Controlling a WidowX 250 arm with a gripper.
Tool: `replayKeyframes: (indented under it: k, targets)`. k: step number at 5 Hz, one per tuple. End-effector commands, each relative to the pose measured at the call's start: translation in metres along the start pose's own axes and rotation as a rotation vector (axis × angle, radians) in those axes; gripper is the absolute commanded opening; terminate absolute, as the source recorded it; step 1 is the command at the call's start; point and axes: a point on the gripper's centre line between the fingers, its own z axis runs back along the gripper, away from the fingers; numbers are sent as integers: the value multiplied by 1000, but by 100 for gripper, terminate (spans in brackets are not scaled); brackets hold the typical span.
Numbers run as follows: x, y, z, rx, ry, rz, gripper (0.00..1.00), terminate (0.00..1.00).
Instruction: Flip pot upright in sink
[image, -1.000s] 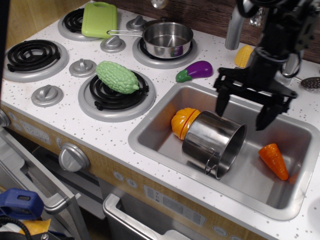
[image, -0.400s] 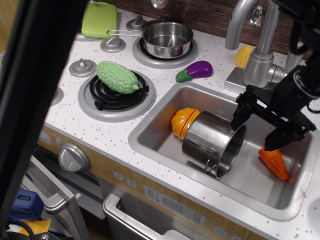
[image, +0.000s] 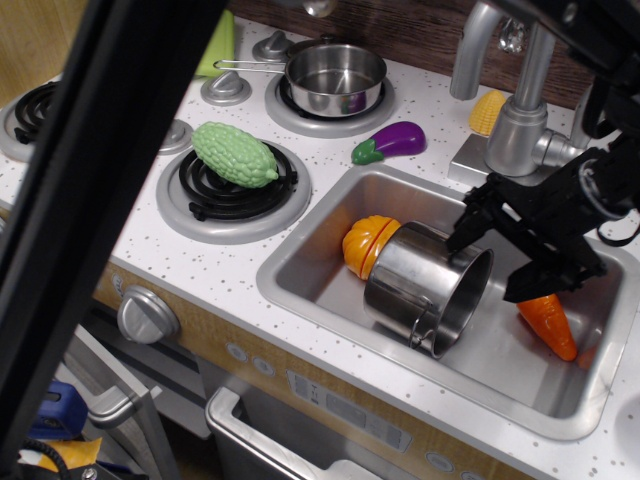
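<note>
The shiny steel pot (image: 425, 287) lies on its side in the sink (image: 330, 300), its open mouth facing right and a wire loop handle at the lower rim. My black gripper (image: 492, 262) is open and hangs in the sink just right of the pot's mouth. One fingertip (image: 460, 236) is near the pot's upper rim; the other is by the orange carrot (image: 548, 322). I cannot tell whether it touches the pot.
An orange-yellow toy vegetable (image: 365, 244) lies against the pot's base. The faucet (image: 520, 110), corn (image: 488, 112), purple eggplant (image: 391, 141), long-handled saucepan (image: 333, 78) and green gourd (image: 234, 154) stand around. A dark blurred bar (image: 110, 170) blocks the left.
My gripper has come down from above the sink's back rim into the basin beside the pot's mouth. The dark bar has swung across the left of the view. The pot has not moved.
</note>
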Motion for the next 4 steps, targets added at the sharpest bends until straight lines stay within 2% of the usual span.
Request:
replayKeyframes:
  k: [1, 2, 3, 4]
  targets:
    - [6, 22, 3, 2, -63, -5, 100, 0]
    - [4, 39, -5, 56, -85, -62, 100, 0]
    - [3, 49, -14, 75, -98, -51, 100, 0]
    - [4, 53, -21, 73, -113, -47, 0, 0]
